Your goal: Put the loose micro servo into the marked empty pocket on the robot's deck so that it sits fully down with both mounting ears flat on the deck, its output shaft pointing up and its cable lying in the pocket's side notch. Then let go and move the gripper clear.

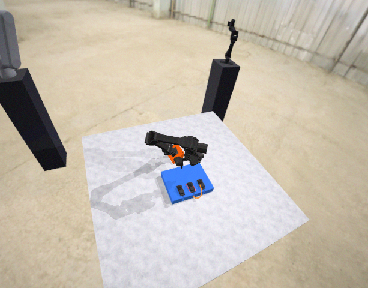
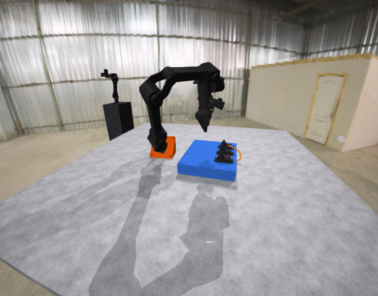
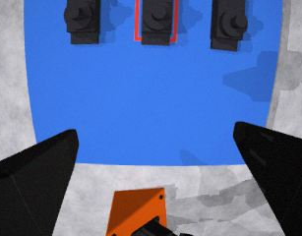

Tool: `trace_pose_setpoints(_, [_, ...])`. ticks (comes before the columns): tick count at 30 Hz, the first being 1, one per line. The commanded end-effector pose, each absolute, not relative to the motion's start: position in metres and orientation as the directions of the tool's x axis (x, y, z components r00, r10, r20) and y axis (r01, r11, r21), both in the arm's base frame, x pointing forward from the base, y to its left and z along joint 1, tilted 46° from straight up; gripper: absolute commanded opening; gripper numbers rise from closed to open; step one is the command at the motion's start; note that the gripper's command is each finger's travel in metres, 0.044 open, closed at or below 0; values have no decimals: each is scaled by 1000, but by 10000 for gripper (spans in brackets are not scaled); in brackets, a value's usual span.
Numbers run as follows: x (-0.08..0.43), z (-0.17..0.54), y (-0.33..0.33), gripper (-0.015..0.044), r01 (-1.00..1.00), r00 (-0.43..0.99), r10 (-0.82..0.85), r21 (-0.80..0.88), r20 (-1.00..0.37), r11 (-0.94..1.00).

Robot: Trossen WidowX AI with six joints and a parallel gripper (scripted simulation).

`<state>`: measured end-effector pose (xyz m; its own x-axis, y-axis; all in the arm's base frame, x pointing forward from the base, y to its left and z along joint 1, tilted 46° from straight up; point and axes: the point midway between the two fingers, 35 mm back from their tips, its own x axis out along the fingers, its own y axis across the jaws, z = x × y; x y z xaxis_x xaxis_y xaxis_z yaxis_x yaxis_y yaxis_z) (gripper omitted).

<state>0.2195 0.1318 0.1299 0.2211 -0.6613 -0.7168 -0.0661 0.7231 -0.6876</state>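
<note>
The micro servo (image 1: 190,187) (image 2: 224,153) (image 3: 156,17) stands upright in the marked middle pocket of the blue deck (image 1: 182,174) (image 2: 198,153) (image 3: 151,103), inside the red outline (image 3: 175,29), shaft up. It looks about level with its neighbours; whether both ears lie fully flat is too small to tell. Its orange cable (image 1: 201,192) (image 2: 240,155) loops out past the deck's edge and back up over the neighbouring servo; the notch is too small to judge. My gripper (image 1: 187,164) (image 2: 205,129) (image 3: 158,133) is open and empty, above the deck and well away from the servo.
Two other black servos (image 1: 180,189) (image 1: 200,183) (image 3: 83,20) (image 3: 229,22) stand in the deck on either side of the middle one. The arm's orange base (image 1: 176,152) (image 2: 163,152) (image 3: 141,206) is behind the deck. Pedestals with other arms stand beyond the table.
</note>
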Motion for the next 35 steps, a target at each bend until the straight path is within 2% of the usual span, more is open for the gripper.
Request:
trace_pose_setpoints(1, [216,145,146,440,-77,273,-602,-641,-750,764])
trace_pose_setpoints(35, [214,153,154,440,-87,300,-570,-617,-765,782])
